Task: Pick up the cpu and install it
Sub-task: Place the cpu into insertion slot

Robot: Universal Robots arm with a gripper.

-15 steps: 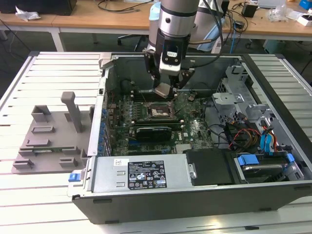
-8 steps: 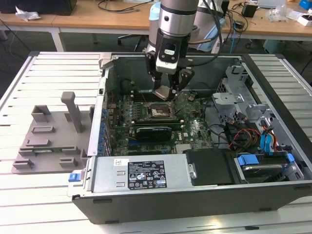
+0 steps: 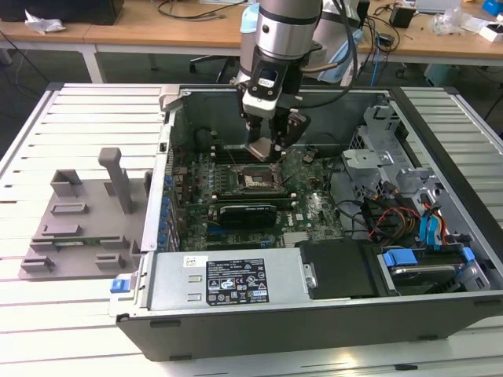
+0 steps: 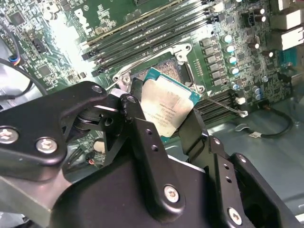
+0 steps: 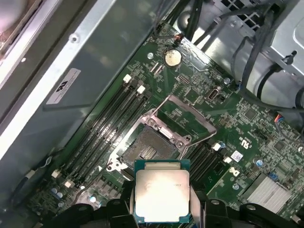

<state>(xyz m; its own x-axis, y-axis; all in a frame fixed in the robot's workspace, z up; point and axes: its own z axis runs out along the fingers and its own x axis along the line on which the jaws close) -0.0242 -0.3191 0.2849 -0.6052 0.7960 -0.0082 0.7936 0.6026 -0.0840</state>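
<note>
Exterior view: arm (image 3: 287, 31) reaches down into an open computer case (image 3: 330, 314) lying on a slatted white worktop (image 3: 78, 110). Jaws hang just above the socket (image 3: 255, 181) at mid motherboard (image 3: 314, 216). Power supply (image 3: 228, 279) lies along the near wall. Drive cage (image 3: 424, 236) with loose cables sits at the exterior view's right. Grey tray (image 3: 78, 228) lies on the worktop at the exterior view's left, well apart from the jaws. Case walls hem the board on all sides; the top is open.

Second wrist view: jaws pinch the cpu (image 4: 168, 107) by two opposite edges, with black fingers (image 4: 142, 137) on either side. Chip is tilted, metal top showing, one corner over the socket, not seated. Memory slots (image 4: 152, 33) run just beyond the socket.

First wrist view: cpu sits at the socket's near edge, and the socket's contact field lies bare. Load frame (image 5: 187, 116) is hinged open on the far side. Memory slots flank both sides. Coin cell (image 5: 173, 58), cable bundle (image 5: 256, 42) and grey metal panel (image 5: 85, 61) lie farther off.
</note>
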